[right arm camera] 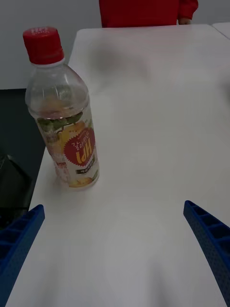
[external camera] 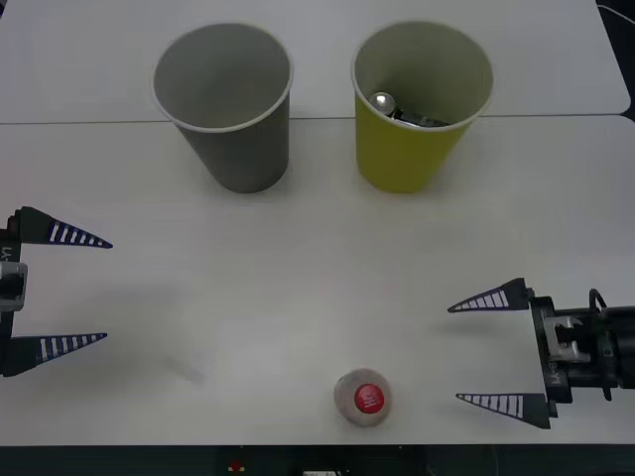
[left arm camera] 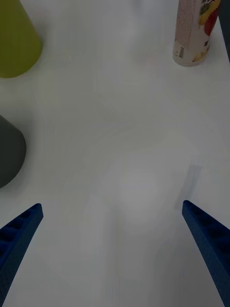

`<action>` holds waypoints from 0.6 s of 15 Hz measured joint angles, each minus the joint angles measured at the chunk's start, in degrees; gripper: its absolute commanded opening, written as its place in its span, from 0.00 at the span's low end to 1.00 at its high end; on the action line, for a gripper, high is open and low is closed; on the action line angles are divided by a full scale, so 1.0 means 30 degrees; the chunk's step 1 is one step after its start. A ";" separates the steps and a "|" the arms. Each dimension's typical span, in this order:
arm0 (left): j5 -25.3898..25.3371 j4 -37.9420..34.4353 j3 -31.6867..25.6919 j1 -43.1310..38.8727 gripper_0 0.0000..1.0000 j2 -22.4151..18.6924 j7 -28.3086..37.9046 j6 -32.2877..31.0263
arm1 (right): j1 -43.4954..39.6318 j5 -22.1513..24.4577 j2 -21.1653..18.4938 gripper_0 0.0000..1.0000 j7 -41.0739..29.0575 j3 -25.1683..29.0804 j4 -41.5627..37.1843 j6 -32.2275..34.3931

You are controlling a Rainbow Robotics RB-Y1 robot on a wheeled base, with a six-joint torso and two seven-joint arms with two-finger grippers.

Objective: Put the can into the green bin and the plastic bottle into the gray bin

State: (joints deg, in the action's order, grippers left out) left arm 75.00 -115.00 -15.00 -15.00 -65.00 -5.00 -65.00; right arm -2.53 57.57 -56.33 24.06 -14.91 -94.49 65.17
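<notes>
With your right gripper (external camera: 481,352) standing spread beside the upright plastic bottle (external camera: 362,398), you're risking toppling it off the table edge (external camera: 198,436).

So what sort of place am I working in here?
Probably a lab or office test setup: plain white tables pushed together, holding two paper-cup bins, gray and green, and one plastic bottle near the front edge.

white table (external camera: 298,288) | seam between tabletops | dark floor (right arm camera: 19,124) beside

A white table (external camera: 298,278) with a seam (external camera: 79,122) across it.
</notes>
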 measured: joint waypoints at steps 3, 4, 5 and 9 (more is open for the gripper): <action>0.0000 0.0000 0.0000 0.0000 1.00 0.0000 0.0000 0.0000 | 0.0370 -0.0712 0.0829 1.00 0.1164 -0.0898 0.0878 0.0091; 0.0000 0.0000 0.0000 0.0000 1.00 0.0000 0.0000 0.0000 | 0.0398 -0.0731 0.1124 1.00 0.1293 -0.0941 0.0988 0.0199; 0.0000 0.0000 0.0000 0.0000 1.00 0.0000 0.0000 0.0000 | 0.0412 -0.0730 0.1450 1.00 0.1392 -0.1006 0.1083 0.0344; 0.0000 0.0000 0.0000 0.0000 1.00 0.0000 0.0000 0.0000 | 0.0581 -0.0716 0.2587 1.00 0.1697 -0.1744 0.1497 0.0435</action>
State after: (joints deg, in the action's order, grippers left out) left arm 75.00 -115.00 -15.00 -15.00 -65.00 -5.00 -65.00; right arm -0.78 55.42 -48.57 29.15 -20.14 -90.00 66.47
